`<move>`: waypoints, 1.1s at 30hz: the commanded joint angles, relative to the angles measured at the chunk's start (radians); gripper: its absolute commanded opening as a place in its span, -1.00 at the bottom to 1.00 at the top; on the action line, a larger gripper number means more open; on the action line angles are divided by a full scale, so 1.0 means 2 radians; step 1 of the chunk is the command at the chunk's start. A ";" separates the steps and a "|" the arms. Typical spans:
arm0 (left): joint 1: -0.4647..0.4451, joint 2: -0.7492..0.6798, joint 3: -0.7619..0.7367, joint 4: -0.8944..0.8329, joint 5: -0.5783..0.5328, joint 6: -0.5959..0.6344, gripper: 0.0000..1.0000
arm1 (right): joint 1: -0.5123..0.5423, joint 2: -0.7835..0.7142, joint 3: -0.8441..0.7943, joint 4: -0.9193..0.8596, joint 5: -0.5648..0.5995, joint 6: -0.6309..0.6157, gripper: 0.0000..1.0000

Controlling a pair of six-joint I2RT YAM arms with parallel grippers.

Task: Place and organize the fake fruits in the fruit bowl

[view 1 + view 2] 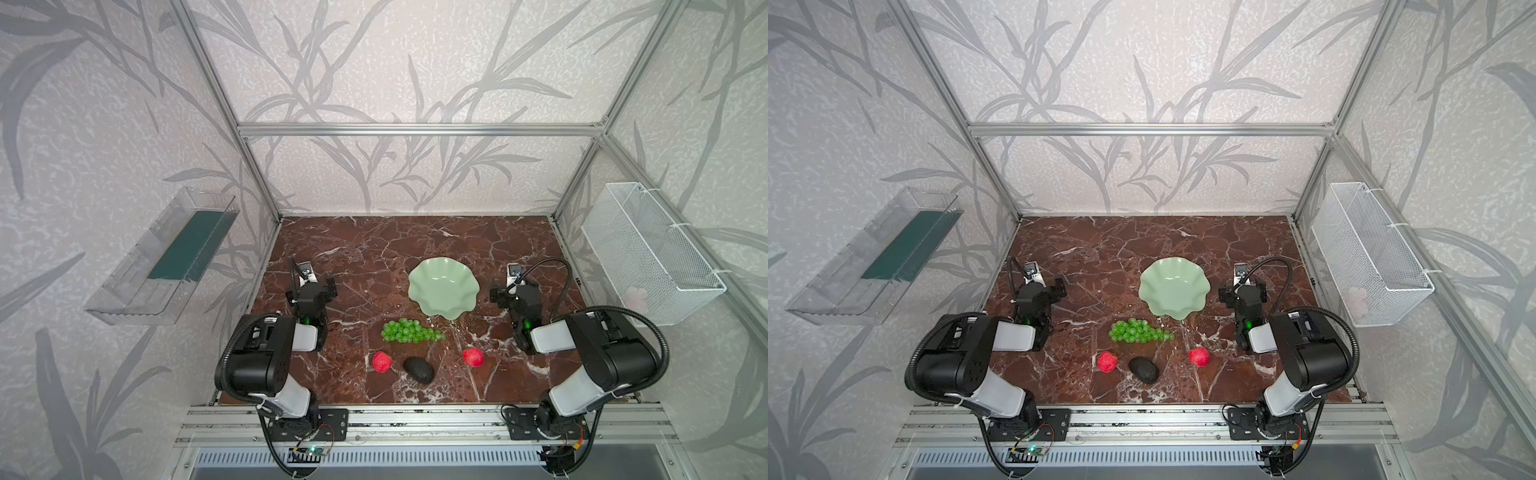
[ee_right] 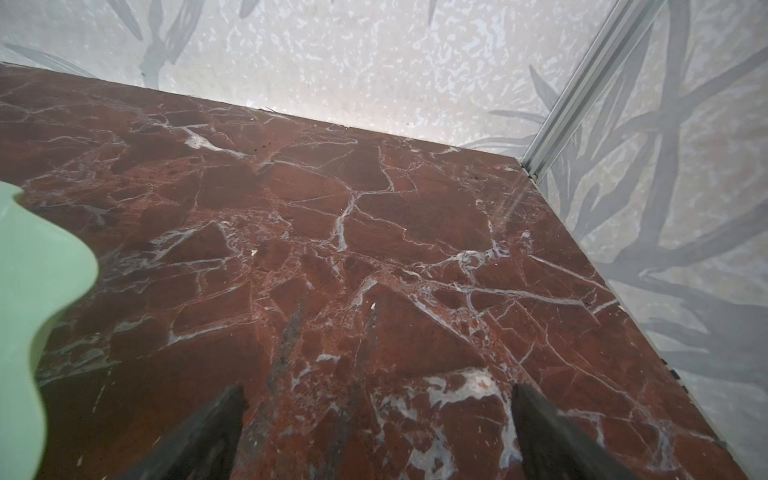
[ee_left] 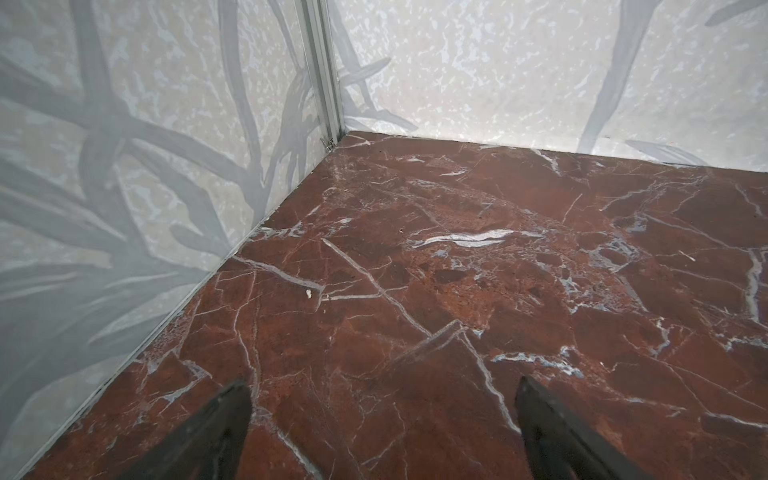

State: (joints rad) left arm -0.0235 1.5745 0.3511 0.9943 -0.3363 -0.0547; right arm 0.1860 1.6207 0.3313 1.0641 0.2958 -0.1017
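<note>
While the grapes (image 1: 411, 331) are lying mid-frame on the counter (image 1: 357, 249) in both top views, the avocado (image 1: 418, 370) is lying below them, flanked by the left red fruit (image 1: 382, 362) and the right red fruit (image 1: 473, 357), all apart. The left hand (image 3: 383, 384) is hovering over bare counter at middle left, jaws spread wide, gripping nothing; the right hand (image 2: 379, 388) is doing likewise just right of the fruit bowl (image 1: 441, 286). That bowl is sitting empty just above the grapes. A clear tray (image 1: 162, 262) is hanging at far left, a wire basket (image 1: 652, 253) at far right, holding something pale.
</note>
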 commanded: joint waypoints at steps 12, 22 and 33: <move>-0.006 0.004 0.004 0.007 -0.011 0.009 0.98 | 0.000 -0.009 0.008 0.001 0.000 0.003 0.98; 0.001 0.000 0.009 -0.007 0.007 0.004 0.98 | 0.000 -0.009 0.006 0.002 0.001 0.003 0.98; -0.001 -0.167 0.038 -0.198 -0.114 -0.074 0.98 | 0.030 -0.002 -0.043 0.118 0.035 -0.029 0.98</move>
State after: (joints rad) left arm -0.0257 1.3949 0.3588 0.8215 -0.4107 -0.0921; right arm 0.2417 1.6207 0.2550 1.1988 0.3344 -0.1364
